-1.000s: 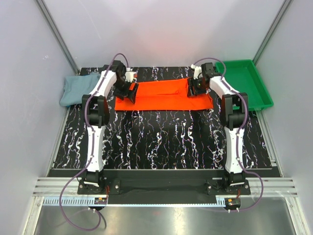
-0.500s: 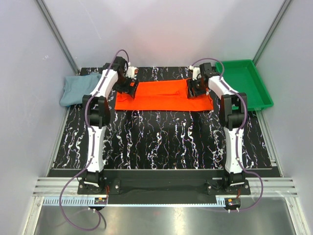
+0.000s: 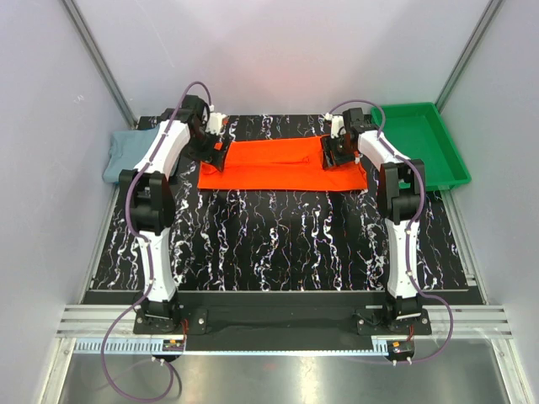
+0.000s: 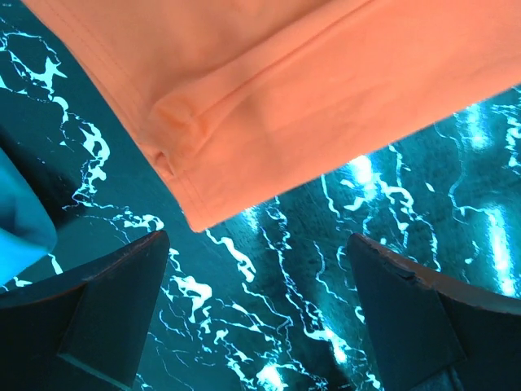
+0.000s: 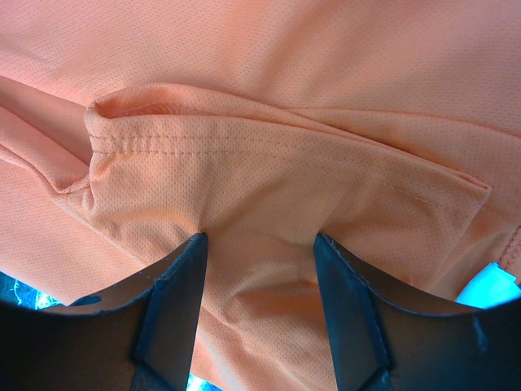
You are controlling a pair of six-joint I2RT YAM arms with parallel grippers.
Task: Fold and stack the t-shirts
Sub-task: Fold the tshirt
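Note:
The orange-red t-shirt (image 3: 282,164) lies folded into a long flat strip across the far part of the table. The grey-blue t-shirt (image 3: 126,153) lies folded at the far left edge. My left gripper (image 3: 213,156) is open and empty just off the orange shirt's left end. In the left wrist view the left gripper (image 4: 260,301) hangs over bare table, with the shirt's corner (image 4: 309,81) above it and a bit of the grey-blue shirt (image 4: 20,208) at the left. My right gripper (image 3: 333,155) is on the shirt's right end. In the right wrist view the right gripper (image 5: 259,277) stands open, tips pressed into the orange cloth (image 5: 269,171), a small bulge of cloth between them.
A green plastic tray (image 3: 438,160) stands at the far right, beside the orange shirt's right end. The black marbled table top (image 3: 278,244) stretches from the shirt to the arm bases. Grey walls close in on both sides and at the back.
My left arm has swung a little to the left and its gripper has risen off the orange shirt's left end. The right gripper has hardly moved.

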